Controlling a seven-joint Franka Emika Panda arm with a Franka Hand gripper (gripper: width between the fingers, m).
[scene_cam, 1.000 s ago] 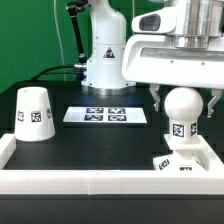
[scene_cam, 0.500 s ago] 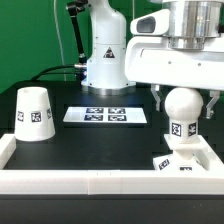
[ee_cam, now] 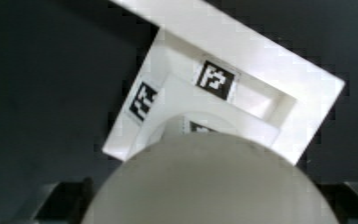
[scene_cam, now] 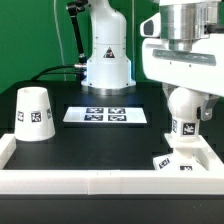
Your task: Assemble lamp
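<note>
**I hold the bulb over the base**

My hand (scene_cam: 186, 103) is shut around the round bulb (scene_cam: 183, 110), one finger on each side, at the exterior view's right. The flat base (scene_cam: 181, 161) lies right under it on the table (scene_cam: 100, 150). I cannot tell if they touch. I think I should keep the bulb straight and keep turning it to screw it into the base. The bulb stands upright, ball on top, stem pointing down.
</note>
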